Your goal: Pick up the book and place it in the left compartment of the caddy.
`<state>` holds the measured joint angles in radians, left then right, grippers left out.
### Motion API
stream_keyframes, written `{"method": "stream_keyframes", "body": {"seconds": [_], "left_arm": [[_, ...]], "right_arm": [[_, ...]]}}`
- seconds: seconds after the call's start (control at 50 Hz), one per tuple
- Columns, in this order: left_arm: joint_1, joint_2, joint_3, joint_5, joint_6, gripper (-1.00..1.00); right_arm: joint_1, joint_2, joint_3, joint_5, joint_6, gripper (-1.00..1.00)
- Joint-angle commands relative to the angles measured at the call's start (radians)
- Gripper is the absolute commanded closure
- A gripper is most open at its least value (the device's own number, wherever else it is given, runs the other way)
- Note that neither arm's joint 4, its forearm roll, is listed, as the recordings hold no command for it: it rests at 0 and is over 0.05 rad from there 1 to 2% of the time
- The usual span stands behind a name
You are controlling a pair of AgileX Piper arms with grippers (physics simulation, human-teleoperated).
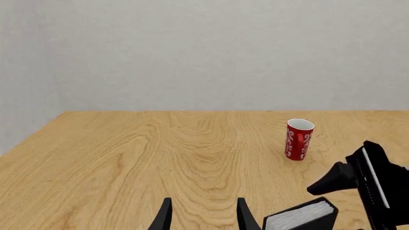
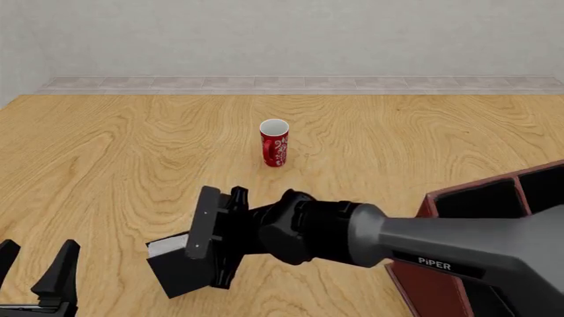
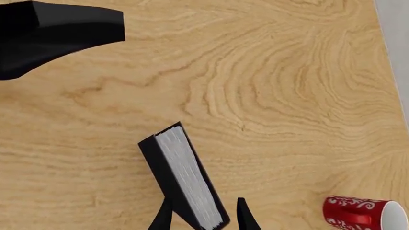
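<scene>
So closest to the front camera, down at 7 o'clock, is the left pincer [image 2: 37,269], just hovering over bare worktop [image 2: 105,165] with its fingers spread apart and nothing between them. Moving right, the book [image 2: 181,264] sits near the bottom of the view around 6 o'clock, black covers and white page edge up (it looks tilted, not lying flat). The right pincer [image 3: 204,213] is straddling it, one finger on each cover, though I honestly can't tell if it's actually squeezing yet. Up past the book at 12 o'clock stands the red cup [image 2: 274,142], upright and well apart from everything. Over at 4 o'clock is the caddy [image 2: 440,277], reddish-brown with black inside, partly hidden behind the right arm [image 2: 458,244].
</scene>
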<state>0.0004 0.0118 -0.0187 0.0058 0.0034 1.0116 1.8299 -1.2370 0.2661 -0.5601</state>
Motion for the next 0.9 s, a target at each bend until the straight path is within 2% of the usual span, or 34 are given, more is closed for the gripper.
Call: {"method": "stream_keyframes", "body": {"seconds": [0.02,0.38,0.4,0.7,0.9], "left_arm": [[0.000,-0.005,-0.001,0.006,0.001,-1.00],[0.000,-0.005,-0.001,0.006,0.001,-1.00],[0.000,-0.005,-0.001,0.006,0.001,-1.00],[0.000,-0.005,-0.001,0.006,0.001,-1.00],[-0.001,-0.005,-0.001,0.006,0.001,-1.00]], "right_arm": [[-0.004,0.017,0.002,-0.014,0.001,-1.00],[0.006,0.021,0.006,-0.025,0.009,-1.00],[0.003,0.025,0.004,-0.021,0.007,1.00],[0.001,0.007,0.008,0.012,0.009,1.00],[-0.007,-0.062,0.010,0.066,-0.013,1.00]]}}
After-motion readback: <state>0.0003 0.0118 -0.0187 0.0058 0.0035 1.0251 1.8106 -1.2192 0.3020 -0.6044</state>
